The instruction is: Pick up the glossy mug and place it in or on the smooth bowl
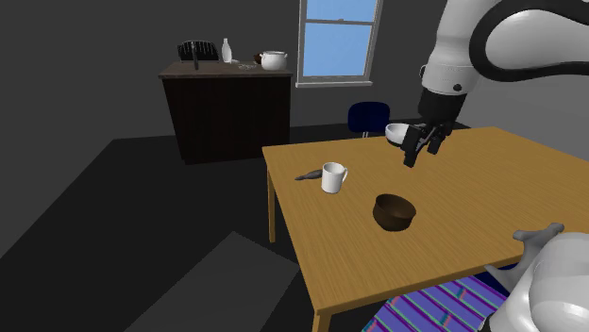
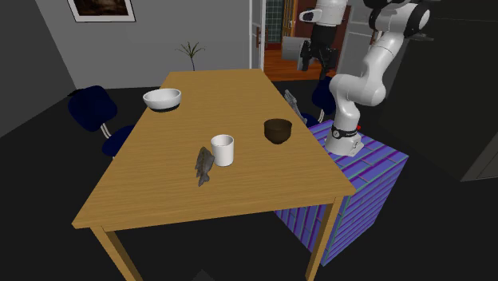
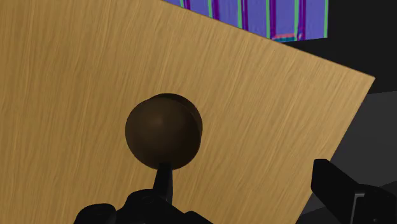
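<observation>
White and glossy against the wooden counter (image 1: 491,189): from the shoulder view, a white mug (image 1: 333,177) standing upright, handle turned to that view's right, just beside a small grey object (image 1: 307,175), with a dark brown bowl (image 1: 395,211) near it toward the lower right. Jaws hanging above the counter, up and to the right of the mug in that view, in front of a white bowl (image 1: 399,133) by the far edge, touching nothing. From the second exterior view, jaws high over the counter's far right end near the arm's striped stand (image 2: 359,184); mug well apart from them toward that view's lower left, dark brown bowl roughly between the two. From the wrist view, looking straight down on the dark brown bowl, black fingers (image 3: 347,194) standing wide apart, so jaws open and empty. Judging from this: reach not yet begun, needing travel sideways past the dark bowl and then down onto the mug, long axis vertical. Which of the two bowls counts as the smooth one, hard to say.
</observation>
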Tool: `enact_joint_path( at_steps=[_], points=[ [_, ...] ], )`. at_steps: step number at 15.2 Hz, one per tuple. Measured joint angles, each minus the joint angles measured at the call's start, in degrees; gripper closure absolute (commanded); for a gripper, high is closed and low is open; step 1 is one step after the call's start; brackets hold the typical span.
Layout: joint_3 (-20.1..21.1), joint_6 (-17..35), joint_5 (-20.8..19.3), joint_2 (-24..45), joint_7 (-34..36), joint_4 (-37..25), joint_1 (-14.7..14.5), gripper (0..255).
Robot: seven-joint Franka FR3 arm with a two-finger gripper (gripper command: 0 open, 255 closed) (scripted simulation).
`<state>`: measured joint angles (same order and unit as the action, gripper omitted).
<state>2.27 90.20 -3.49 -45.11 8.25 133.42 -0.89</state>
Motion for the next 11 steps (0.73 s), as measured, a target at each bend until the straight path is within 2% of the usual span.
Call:
enact_joint_path(
  at_steps=[3,11],
  points=[
    [-0.4,2.0,-0.2,1.9,-0.3,0.0,0.2,0],
    [-2.3,14.9,-1.1,16.1,-1.6,-1.6,1.0,0]
  ],
)
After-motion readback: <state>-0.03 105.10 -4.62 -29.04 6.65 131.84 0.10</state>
